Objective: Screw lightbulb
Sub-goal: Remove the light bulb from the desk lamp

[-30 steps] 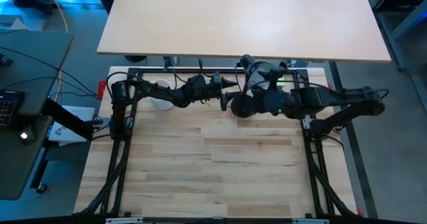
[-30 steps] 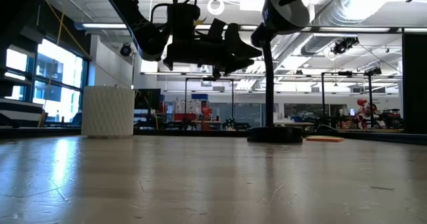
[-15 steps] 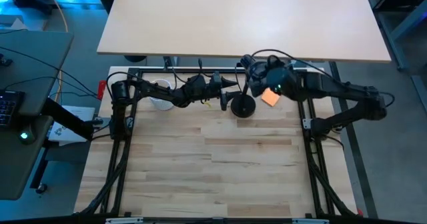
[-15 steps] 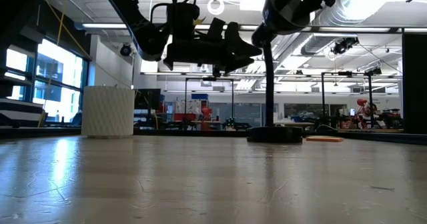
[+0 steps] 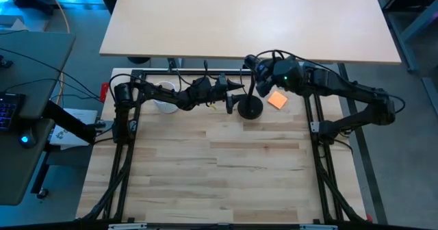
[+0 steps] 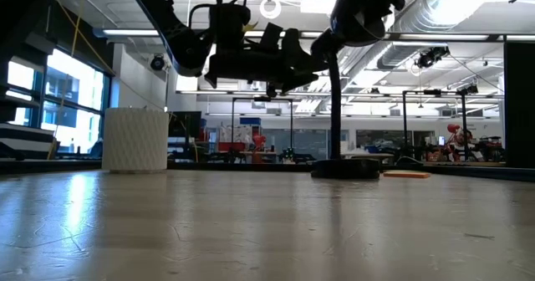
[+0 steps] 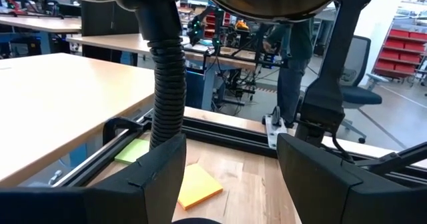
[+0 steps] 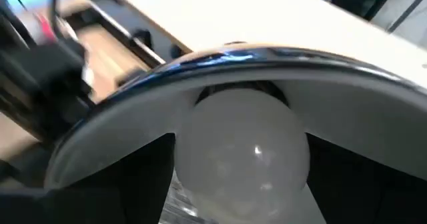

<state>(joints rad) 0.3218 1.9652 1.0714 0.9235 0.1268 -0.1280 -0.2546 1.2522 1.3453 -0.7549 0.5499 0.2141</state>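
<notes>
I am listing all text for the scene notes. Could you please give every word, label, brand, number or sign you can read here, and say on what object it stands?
No text can be read in any view.
Orange sticky note: blank.
Lightbulb: no print visible.
White cup: only a ribbed pattern.
Red bins in the room behind: any labels too small to read.

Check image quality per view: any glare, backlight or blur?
Low view: backlit by ceiling lights, arms and lamp read as silhouettes. Right wrist view: lightbulb soft, with a small glint. Left wrist view: fingers dark, sticky note clear. High view: evenly lit.
</notes>
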